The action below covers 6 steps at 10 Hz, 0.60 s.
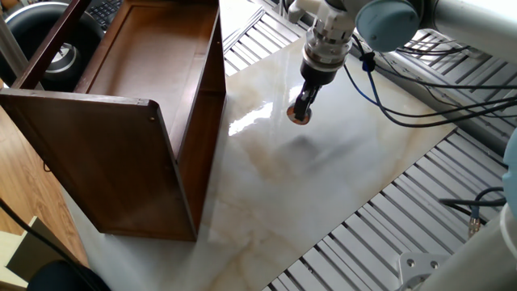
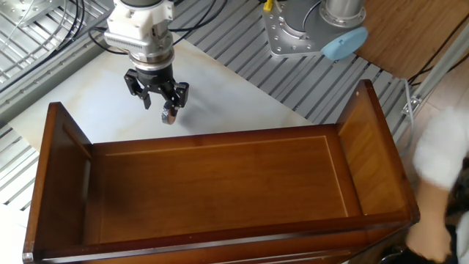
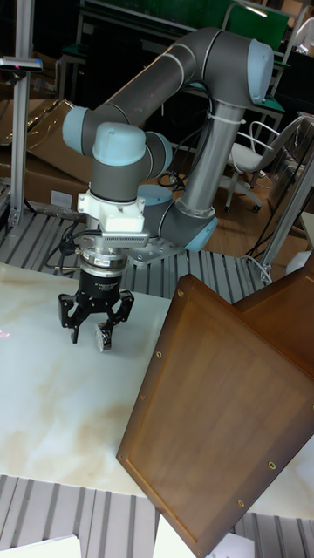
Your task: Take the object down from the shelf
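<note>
Disc step: it is already off the shelf and out over the counter, so what is left is a clean release and a clear retreat.
Shelf (image 1: 113,153): tipped at a slant, its recessed board bare, well apart from the gripper. It needs no further contact.
Counter (image 1: 323,186): glossy marble slab, so a round disc could roll or skid once freed.
Arm (image 3: 201,78): wrist points straight down over the slab. Any retreat should probably go straight up, with no sideways sweep.
Gripper (image 3: 94,321): the jaws stand apart and are not clamped on anything.
Disc (image 2: 170,115): it sits on edge at the tip of one finger, below the spread jaws, over the open middle of the slab. In the view from the shelf's end its shadow lies a little below it on the slab, so it looks well clear of the surface. Whether it clings to the pad cannot be told.
Doing it well: hold until the disc is seen at rest. If it sticks to the pad, lower gently until its rim meets the marble, then lift slowly so the finger does not flick it.
</note>
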Tool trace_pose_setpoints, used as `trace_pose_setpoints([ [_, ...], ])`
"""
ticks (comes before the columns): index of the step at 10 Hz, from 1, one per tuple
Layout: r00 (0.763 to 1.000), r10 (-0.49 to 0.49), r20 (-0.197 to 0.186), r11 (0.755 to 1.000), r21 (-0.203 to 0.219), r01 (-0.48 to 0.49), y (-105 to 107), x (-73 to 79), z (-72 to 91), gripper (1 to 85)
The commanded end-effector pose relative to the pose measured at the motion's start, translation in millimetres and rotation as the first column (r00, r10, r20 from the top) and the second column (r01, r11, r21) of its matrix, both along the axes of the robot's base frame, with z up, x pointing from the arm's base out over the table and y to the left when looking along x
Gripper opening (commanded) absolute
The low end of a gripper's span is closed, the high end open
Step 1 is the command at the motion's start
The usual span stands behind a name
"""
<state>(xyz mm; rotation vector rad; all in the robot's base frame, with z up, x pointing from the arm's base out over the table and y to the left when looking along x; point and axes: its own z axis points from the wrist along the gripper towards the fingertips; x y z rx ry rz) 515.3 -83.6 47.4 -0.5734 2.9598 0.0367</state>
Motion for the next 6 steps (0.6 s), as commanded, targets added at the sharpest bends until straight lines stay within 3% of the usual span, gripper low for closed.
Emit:
trace_pose_setpoints([
  [1, 1.0, -0.007, 0.004, 1.0, 0.014, 0.007, 1.8, 1.4, 0.7, 62.7],
  [6, 1.0, -0.014, -0.021, 1.0, -0.011, 0.013, -9.2, -7.6, -2.6, 62.0],
])
